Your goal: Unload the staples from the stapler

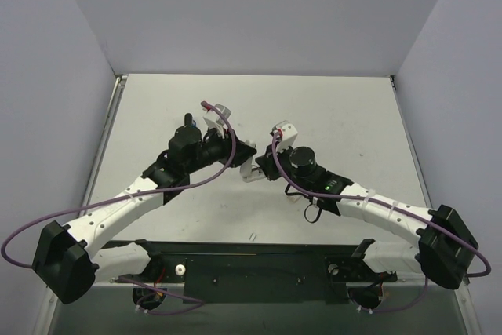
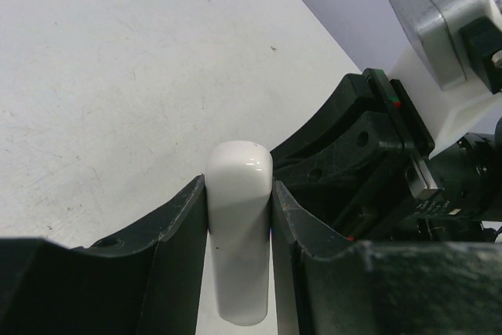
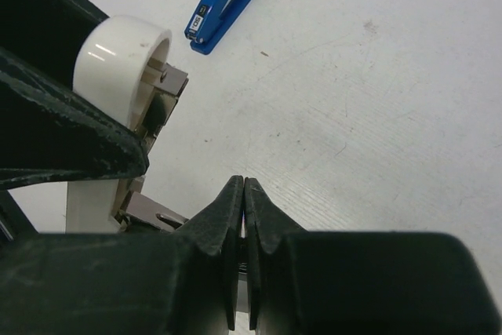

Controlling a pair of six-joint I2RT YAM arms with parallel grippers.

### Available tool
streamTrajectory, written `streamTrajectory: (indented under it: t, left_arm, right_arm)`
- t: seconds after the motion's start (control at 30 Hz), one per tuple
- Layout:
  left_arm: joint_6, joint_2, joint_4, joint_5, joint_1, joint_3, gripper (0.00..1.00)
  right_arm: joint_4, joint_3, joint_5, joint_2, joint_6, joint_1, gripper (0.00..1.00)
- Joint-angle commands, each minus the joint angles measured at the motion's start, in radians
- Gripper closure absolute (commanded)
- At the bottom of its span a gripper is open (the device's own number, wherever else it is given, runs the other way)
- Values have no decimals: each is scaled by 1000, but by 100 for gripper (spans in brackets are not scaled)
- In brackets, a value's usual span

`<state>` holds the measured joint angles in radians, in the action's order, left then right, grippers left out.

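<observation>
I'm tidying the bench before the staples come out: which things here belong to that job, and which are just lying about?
In the job: white rounded plastic stapler with metal rail, gripped by left claw; shut right claw close by.
Lying about: small blue stapler with black end, untouched on the table; tiny pale scrap, too small to identify.

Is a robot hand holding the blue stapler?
No, the blue stapler lies alone on the table, well away from the shut right gripper.
</observation>
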<state>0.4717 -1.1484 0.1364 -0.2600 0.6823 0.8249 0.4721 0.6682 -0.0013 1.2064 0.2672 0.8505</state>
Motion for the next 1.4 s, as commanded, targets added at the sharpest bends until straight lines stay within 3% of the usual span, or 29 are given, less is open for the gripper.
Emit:
streamTrajectory:
  t: [0.0, 0.57, 1.37]
  left_arm:
    - [4, -4, 111, 40, -18, 92, 100]
    - [-8, -112, 242, 182, -35, 92, 100]
    - [13, -287, 371, 179, -58, 112, 100]
  right_arm:
    - [94, -19, -63, 36, 61, -1, 100]
    - [296, -22, -170, 212, 222, 27, 100]
    - [415, 19, -250, 274, 299, 28, 100]
